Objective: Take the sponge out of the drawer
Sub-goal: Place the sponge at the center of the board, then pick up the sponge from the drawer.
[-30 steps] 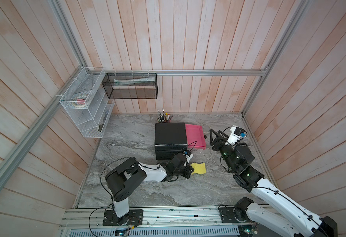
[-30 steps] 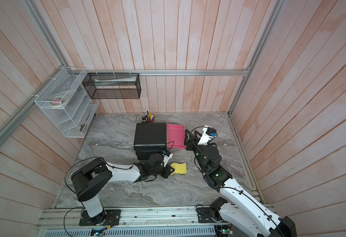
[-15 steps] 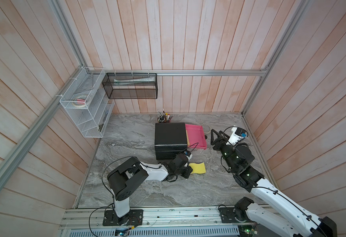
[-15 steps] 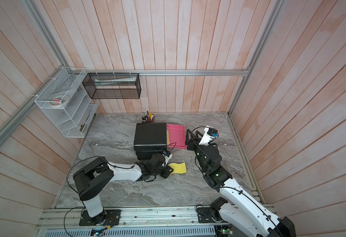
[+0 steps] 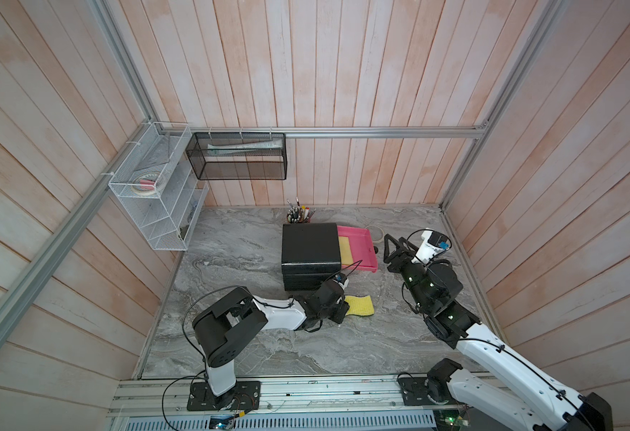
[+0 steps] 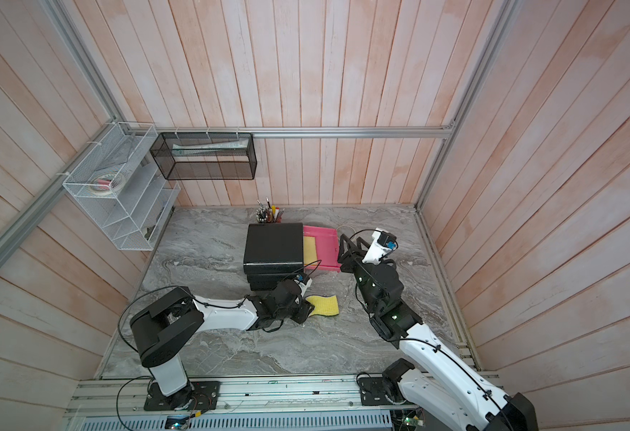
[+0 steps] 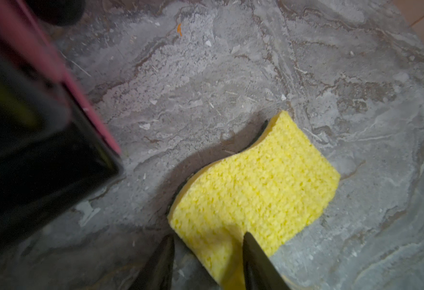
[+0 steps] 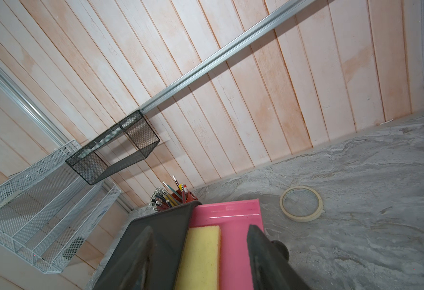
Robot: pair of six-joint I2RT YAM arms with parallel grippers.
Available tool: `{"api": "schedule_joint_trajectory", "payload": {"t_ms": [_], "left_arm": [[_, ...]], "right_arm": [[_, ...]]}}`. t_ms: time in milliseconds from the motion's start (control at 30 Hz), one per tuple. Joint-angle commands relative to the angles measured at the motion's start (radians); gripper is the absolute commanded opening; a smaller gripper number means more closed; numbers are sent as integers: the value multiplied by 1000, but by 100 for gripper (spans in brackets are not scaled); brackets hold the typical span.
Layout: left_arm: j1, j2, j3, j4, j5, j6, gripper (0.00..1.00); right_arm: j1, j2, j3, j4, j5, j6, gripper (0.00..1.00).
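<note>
Yellow sponge (image 5: pixel 361 305) flat on the marble tabletop (image 5: pixel 253 347), just below frame centre, outside the pink drawer (image 5: pixel 360 242); left gripper (image 7: pixel 209 236), jaws parted astride its corner, pinching nothing; best widened, then lifted straight, lest a finger drag it; right gripper (image 5: pixel 387 250) open, empty; second sponge (image 5: pixel 344 249) half hidden in the pink drawer.

No word, label, brand or number can be read anywhere; the faint marks inside the tape roll (image 8: pixel 302 218) are too small.
</note>
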State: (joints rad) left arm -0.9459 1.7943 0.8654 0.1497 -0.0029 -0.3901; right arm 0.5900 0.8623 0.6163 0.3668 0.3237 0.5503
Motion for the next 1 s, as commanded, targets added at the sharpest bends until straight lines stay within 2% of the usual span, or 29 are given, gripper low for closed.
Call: {"api": "schedule_joint_trajectory", "payload": {"t_ms": [0,333,467,600,800,967], "left_arm": [[-1,-49,-18,12,-35,10,58],[1,-132,-62,46,-14,10,59],[-1,-221,-104,62,5,5,60],[0,-362,-162,74,12,2,61],[0,-569,-216,42,-27,24,64],[5,-684,-256,19,-93,34,66]], "right_arm": [[-10,10,-9,16,-4,6,60],[-26,43,22,-8,-4,-18,61],[-50,81,87,-86,-8,-66,65],[-83,171,193,-219,-36,-117,68],[-107,377,357,-388,-169,-189,69],[-107,538,470,-477,-245,-225,63]]}}
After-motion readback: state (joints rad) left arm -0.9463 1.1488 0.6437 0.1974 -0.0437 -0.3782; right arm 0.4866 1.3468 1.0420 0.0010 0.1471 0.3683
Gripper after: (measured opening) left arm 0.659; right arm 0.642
